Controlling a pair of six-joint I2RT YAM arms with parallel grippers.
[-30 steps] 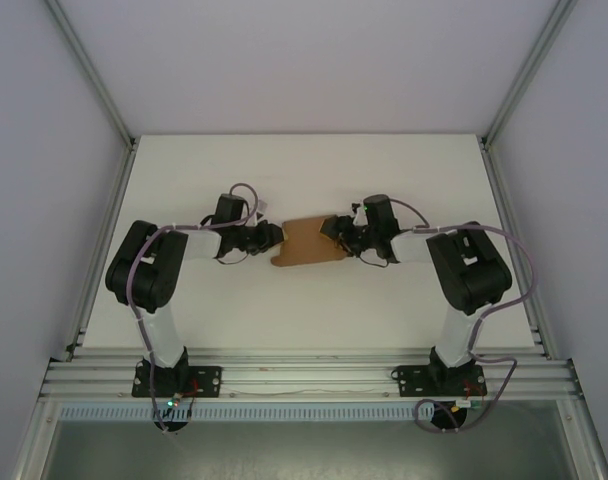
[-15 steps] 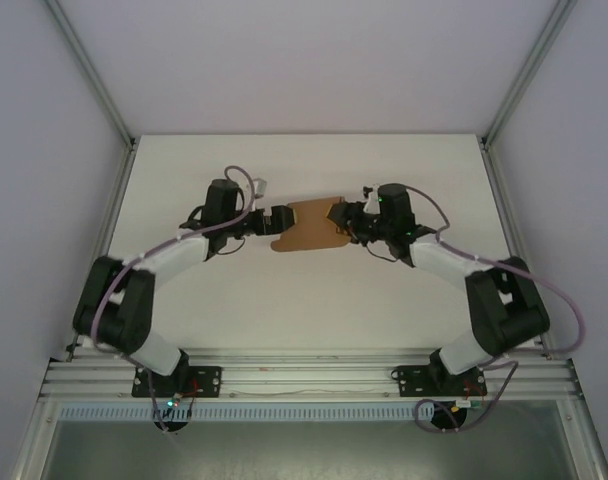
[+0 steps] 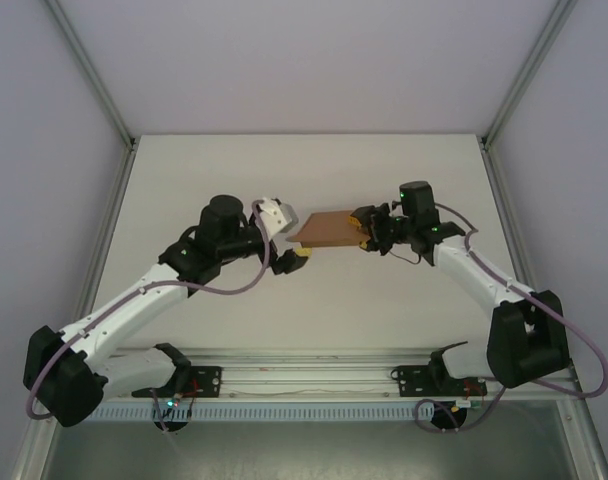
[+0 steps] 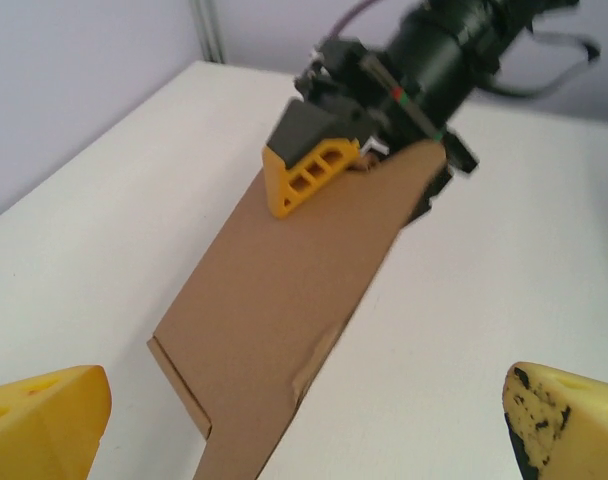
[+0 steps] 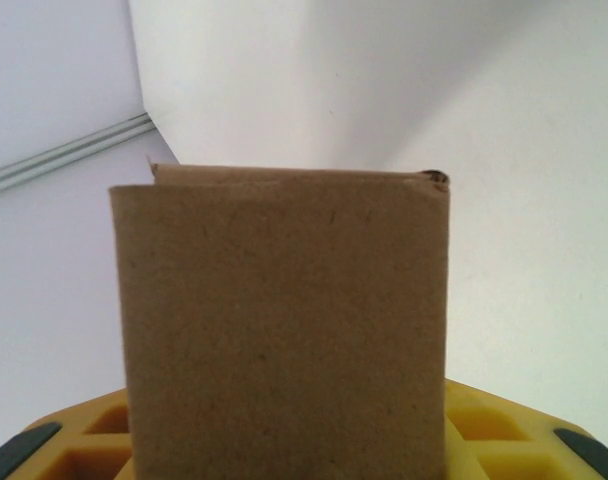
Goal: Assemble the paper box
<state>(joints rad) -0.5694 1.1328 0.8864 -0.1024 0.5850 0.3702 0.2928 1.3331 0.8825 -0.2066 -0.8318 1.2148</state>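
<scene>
Box spans between the hands from above: right hand clamped on its end, left hand spread wide at the other end. Left wrist: box reaches in between the apart fingers. Right wrist: box is pinched, rising just ahead of the fingers.

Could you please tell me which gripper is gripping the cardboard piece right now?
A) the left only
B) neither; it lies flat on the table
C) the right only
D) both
C: the right gripper is clamped on one end of the paper box, while the left gripper stands wide open, not closed on it.
</scene>
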